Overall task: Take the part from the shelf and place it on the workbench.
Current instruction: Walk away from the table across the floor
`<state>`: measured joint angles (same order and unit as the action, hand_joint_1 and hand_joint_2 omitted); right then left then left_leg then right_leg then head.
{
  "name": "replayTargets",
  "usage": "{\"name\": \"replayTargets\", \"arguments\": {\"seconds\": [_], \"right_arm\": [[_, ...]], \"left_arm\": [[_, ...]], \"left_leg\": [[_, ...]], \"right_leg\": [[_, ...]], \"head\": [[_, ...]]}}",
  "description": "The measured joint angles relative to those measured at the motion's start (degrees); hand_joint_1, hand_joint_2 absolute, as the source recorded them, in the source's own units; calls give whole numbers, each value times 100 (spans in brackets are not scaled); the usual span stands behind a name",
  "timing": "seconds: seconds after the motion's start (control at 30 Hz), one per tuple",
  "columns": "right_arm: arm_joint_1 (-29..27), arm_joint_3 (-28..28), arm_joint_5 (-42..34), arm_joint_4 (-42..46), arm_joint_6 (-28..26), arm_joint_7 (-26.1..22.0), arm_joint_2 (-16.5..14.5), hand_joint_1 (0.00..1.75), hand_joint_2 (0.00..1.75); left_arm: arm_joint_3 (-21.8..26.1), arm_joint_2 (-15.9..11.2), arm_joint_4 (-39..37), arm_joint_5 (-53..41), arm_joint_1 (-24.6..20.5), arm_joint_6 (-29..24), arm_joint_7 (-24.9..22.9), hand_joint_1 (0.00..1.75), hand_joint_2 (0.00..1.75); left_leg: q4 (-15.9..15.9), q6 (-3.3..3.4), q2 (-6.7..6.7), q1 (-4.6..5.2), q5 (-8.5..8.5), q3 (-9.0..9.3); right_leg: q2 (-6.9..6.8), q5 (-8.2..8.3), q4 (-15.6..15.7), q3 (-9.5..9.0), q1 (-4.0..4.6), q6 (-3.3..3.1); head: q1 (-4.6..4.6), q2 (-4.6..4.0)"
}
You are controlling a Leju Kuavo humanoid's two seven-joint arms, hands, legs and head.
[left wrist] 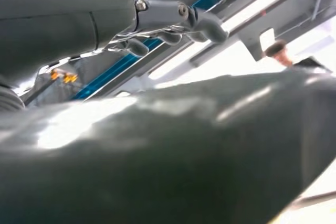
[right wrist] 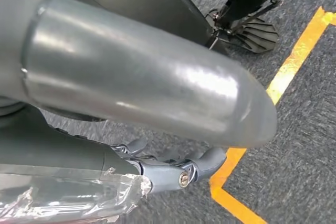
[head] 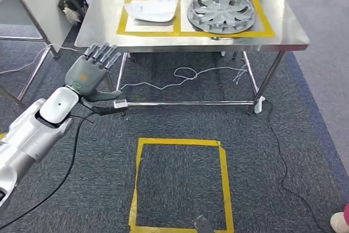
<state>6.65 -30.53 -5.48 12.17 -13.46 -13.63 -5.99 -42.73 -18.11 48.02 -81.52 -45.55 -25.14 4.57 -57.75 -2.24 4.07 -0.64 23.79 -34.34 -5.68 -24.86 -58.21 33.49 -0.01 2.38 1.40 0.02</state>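
Observation:
A white curved part [head: 151,9] lies in the left yellow-taped box on the steel workbench [head: 103,36]. A silver wheel cover [head: 221,11] lies in the taped box to its right. My left hand [head: 90,72] is raised in front of the workbench's near left corner, short of the edge, fingers [head: 103,53] straight and apart, holding nothing. In the left wrist view the left hand [left wrist: 178,145] shows its thick thumb and spread fingers [left wrist: 178,22], empty. In the right wrist view my right hand [right wrist: 130,93] hangs over the carpet, its fingers [right wrist: 186,169] loosely extended and empty.
A yellow tape square [head: 181,141] marks the carpet in front of the bench. White cables [head: 185,75] lie under the bench and a black cable [head: 280,151] runs along the right. A second table [head: 24,4] and a black bag [head: 74,1] stand at the left. A person's shoe [head: 341,221] shows at the lower right.

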Motion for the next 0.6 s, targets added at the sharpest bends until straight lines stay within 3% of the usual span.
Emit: {"name": "replayTargets", "arguments": {"seconds": [0.03, 0.1, 0.17, 0.23, 0.27, 0.3, 0.33, 0.4, 0.47, 0.53, 0.57, 0.6], "right_arm": [[1, 0, -2, 1, 0, 2, 1, 0, 0], [4, 0, -5, 2, 0, 1, -1, 0, 0], [-6, 0, -11, 2, 1, -3, -1, 0, 0], [-33, 0, -20, 1, 2, -3, 2, 0, 0], [-46, 0, -24, 0, 2, -3, 4, 0, 0], [-53, 0, -27, 0, 2, -3, 5, 0, 0], [-55, 0, -27, 0, 3, -3, 5, 0, 0], [-50, 0, -27, 0, 3, -5, 5, 0, 0], [-40, 0, -28, 0, 2, -8, 7, 0, 0], [-35, 0, -30, 1, 2, -8, 5, 0, 0], [-30, 0, -31, 2, 3, -9, 3, 0, 0], [-22, 0, -31, 3, 3, -10, -1, 0, 0]], "left_arm": [[0, -5, -3, 0, 7, 1, 0, 0, 0], [1, -10, -10, 7, 14, 6, -1, 0, 0], [1, -6, -17, 27, 21, 23, -6, 0, 0], [-2, -1, -31, 44, 60, 33, -10, 0, 0], [-3, 0, -40, 50, 89, 33, -11, 0, 0], [-3, -1, -49, 54, 115, 32, -11, 0, 0], [-3, -2, -57, 57, 130, 31, -11, 0, 0], [1, -3, -64, 62, 130, 27, -13, 0, 0], [3, -8, -69, 65, 124, 24, -15, 0, 0], [4, -33, -78, 67, 137, 23, -15, 0, 0], [5, -46, -82, 68, 150, 22, -16, 0, 0], [5, -62, -85, 68, 155, 22, -16, 0, 0]], "left_leg": [[3, 62, -63, -10, 7, -26], [-1, 159, -202, -18, -10, -57], [3, 230, -335, -22, -36, -81], [3, 270, -487, -4, -58, -109], [3, 280, -572, 7, -68, -118], [2, 283, -660, 14, -78, -122], [2, 279, -749, 18, -88, -124], [-2, 253, -908, 20, -113, -135], [-6, 191, -1036, -2, -155, -184], [17, 102, -1163, -36, -216, -234], [17, 66, -1161, -40, -217, -255], [-48, 37, -1072, -30, -159, -297]], "right_leg": [[-41, -14, -15, 4, 0, 17], [102, -172, -191, 84, -26, 64], [397, -532, -816, 355, -43, 92], [525, -832, -1572, 695, -36, 73], [547, -847, -1731, 770, -28, 52], [566, -748, -1653, 735, -19, 23], [603, -565, -1355, 590, -11, -11], [818, -226, -549, 193, -13, -77], [986, -141, -126, -28, -18, -86], [930, -136, -74, -62, -4, -87], [867, -110, -49, -66, -6, -109], [804, -79, -15, -73, -17, -138]], "head": [[-5, 0], [-16, 0], [-31, 0], [-35, 0], [-36, 0], [-35, 0], [-36, 0], [-32, 0], [-30, 0], [-32, 0], [-30, 0], [-7, 0]]}}
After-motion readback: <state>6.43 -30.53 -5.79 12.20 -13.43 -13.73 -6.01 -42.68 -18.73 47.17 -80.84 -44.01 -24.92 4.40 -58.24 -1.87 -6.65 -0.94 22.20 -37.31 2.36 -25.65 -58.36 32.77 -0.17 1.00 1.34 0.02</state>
